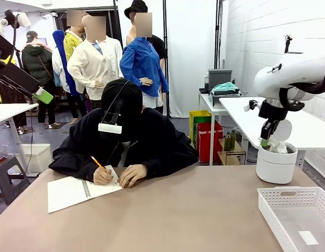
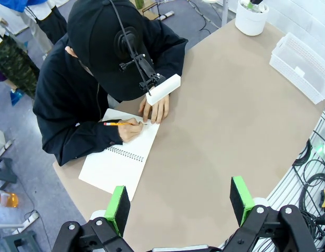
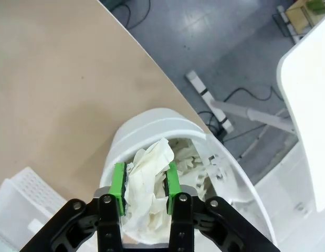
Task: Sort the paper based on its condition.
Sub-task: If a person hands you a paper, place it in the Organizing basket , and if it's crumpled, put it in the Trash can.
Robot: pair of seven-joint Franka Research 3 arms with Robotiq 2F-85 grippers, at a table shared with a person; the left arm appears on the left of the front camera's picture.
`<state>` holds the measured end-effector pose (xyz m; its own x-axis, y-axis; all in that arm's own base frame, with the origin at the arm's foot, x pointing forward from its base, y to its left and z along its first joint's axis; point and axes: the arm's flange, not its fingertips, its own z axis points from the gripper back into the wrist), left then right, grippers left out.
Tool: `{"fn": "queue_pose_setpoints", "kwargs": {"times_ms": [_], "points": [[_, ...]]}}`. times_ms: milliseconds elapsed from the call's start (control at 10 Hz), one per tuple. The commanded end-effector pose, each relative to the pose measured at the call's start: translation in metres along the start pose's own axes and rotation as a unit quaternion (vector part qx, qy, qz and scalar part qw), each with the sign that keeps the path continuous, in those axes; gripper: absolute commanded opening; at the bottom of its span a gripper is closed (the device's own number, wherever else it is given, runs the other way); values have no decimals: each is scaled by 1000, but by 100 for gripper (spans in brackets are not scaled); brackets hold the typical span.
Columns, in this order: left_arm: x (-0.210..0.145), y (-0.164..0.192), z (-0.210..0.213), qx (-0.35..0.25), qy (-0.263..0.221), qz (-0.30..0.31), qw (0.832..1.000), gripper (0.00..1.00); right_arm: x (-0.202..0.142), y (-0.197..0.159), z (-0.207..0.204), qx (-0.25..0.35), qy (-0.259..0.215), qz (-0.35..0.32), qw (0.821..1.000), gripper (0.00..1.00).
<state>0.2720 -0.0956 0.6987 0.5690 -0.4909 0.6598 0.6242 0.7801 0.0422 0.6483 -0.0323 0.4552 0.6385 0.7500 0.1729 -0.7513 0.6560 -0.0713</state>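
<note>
My right gripper (image 1: 265, 137) hangs over a white round bin (image 1: 276, 167) at the table's far right corner. It is shut on a crumpled paper wad (image 1: 278, 146) just above the bin's mouth. In the right wrist view the green pads (image 3: 118, 181) press both sides of the paper wad (image 3: 150, 157), and more crumpled paper (image 3: 191, 157) lies inside the bin (image 3: 151, 118). My left gripper (image 2: 180, 202) is open and holds nothing, high above the table's near side.
A white slotted tray (image 1: 267, 202) sits at the near right with a small flat white slip (image 1: 308, 237) in it. A person leans over an open spiral notebook (image 1: 73, 193) at the far left, writing with an orange pencil (image 1: 97, 162).
</note>
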Motion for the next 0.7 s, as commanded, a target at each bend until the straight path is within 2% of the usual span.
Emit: {"fn": "queue_pose_setpoints", "kwargs": {"times_ms": [0,100,300,600], "points": [[0,0,1,2,0,1,1000,100,0,12,3,-26,24,27,999,36],[0,0,1,2,0,1,1000,100,-1,17,4,-21,45,31,998,36],[0,0,1,2,0,1,1000,100,-2,25,-8,-54,80,52,994,36],[0,0,1,2,0,1,1000,100,3,48,-62,-105,115,59,986,36]]}}
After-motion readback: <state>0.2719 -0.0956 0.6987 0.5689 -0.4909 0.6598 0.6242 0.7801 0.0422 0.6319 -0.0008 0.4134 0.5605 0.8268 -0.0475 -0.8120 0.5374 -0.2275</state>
